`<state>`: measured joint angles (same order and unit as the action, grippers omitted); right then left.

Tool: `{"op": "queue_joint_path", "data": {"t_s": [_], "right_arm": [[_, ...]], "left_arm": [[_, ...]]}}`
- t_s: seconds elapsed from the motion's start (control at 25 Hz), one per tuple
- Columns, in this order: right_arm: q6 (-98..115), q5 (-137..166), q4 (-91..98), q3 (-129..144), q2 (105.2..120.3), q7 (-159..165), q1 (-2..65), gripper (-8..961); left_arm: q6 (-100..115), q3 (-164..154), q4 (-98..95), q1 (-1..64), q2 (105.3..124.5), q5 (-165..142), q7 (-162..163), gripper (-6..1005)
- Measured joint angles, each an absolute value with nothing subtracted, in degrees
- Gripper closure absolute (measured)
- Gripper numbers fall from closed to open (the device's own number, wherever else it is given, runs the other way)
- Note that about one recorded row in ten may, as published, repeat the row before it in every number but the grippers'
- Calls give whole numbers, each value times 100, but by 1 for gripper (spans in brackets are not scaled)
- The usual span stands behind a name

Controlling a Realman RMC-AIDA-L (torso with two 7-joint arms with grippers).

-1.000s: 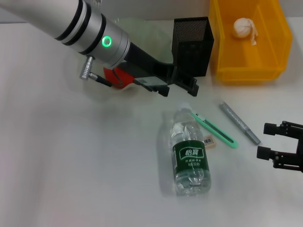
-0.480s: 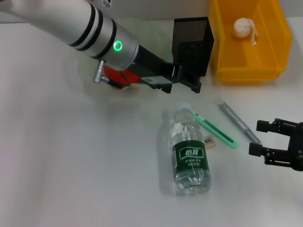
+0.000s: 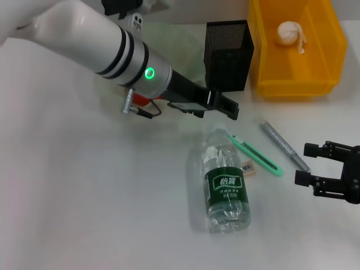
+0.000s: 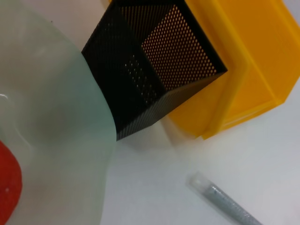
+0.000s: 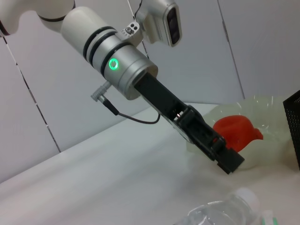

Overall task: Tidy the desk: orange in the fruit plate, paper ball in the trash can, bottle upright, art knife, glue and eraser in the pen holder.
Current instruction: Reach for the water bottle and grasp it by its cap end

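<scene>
A clear water bottle [image 3: 226,183] with a green label lies on its side mid-table. Beside it lie a green art knife [image 3: 254,153], a small eraser [image 3: 250,167] and a grey glue stick [image 3: 284,146], which also shows in the left wrist view [image 4: 225,201]. The black mesh pen holder [image 3: 228,53] stands behind them. A paper ball [image 3: 289,32] lies in the yellow bin [image 3: 323,84]. A red-orange fruit [image 5: 236,133] sits in the translucent plate [image 5: 262,108]. My left gripper [image 3: 216,114] is open and empty, low in front of the pen holder. My right gripper [image 3: 306,164] is open, just right of the glue stick.
My left arm [image 3: 112,48] stretches over the plate from the back left and hides most of it in the head view. The yellow bin stands right against the pen holder. White table [image 3: 84,197] lies to the front left.
My left gripper has moved right and a little nearer, away from the plate toward the bottle's cap. My right gripper shifted left toward the glue stick, then held.
</scene>
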<state>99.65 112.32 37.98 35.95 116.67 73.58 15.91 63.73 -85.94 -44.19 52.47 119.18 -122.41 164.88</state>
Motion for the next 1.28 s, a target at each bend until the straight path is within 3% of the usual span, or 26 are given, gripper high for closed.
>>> {"op": "queue_joint_path", "data": {"t_s": [1.28], "right_arm": [[9667,11188,3556,3594,11675,7316,1810,170]], "left_arm": [[5620,-9573,-4261,5071,11918,-11904,16486,231]]}}
